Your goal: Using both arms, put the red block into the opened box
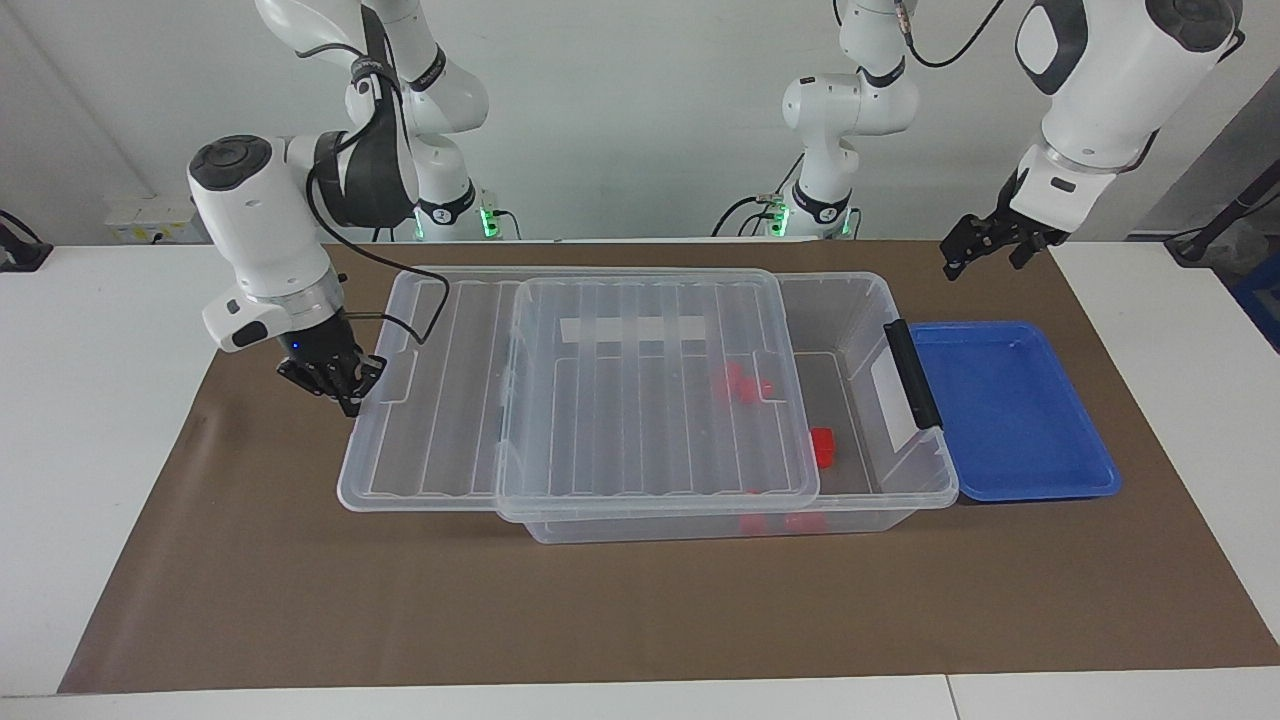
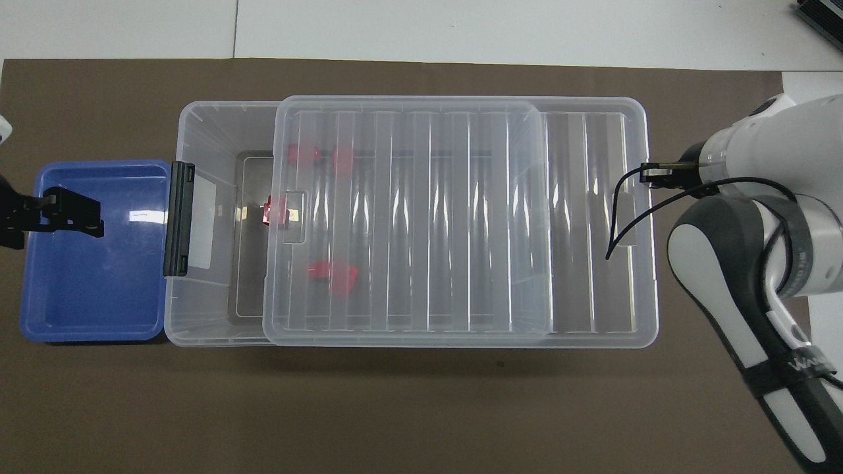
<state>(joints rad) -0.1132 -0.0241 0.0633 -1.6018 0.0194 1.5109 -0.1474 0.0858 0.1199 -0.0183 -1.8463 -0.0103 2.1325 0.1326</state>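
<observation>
The clear box (image 1: 905, 300) (image 2: 197, 122) lies lengthwise on the brown mat. Its ribbed lid (image 1: 650, 400) (image 2: 461, 224) rests on top, slid off toward the right arm's end, so a strip by the black handle (image 1: 912, 372) stays uncovered. The red block (image 1: 822, 447) (image 2: 269, 212) sits on the box floor, half under the lid's edge. My right gripper (image 1: 345, 385) is shut and low against the lid's overhanging end; in the overhead view its fingers show just past the wrist. My left gripper (image 1: 985, 258) (image 2: 66, 210) hangs open and holding nothing over the blue tray's edge.
Several other red pieces (image 1: 742, 383) (image 2: 332, 275) show through the lid inside the box. A shallow blue tray (image 1: 1010, 485) (image 2: 92, 332) butts against the box's handle end. A black cable (image 2: 616, 217) loops from the right wrist over the lid.
</observation>
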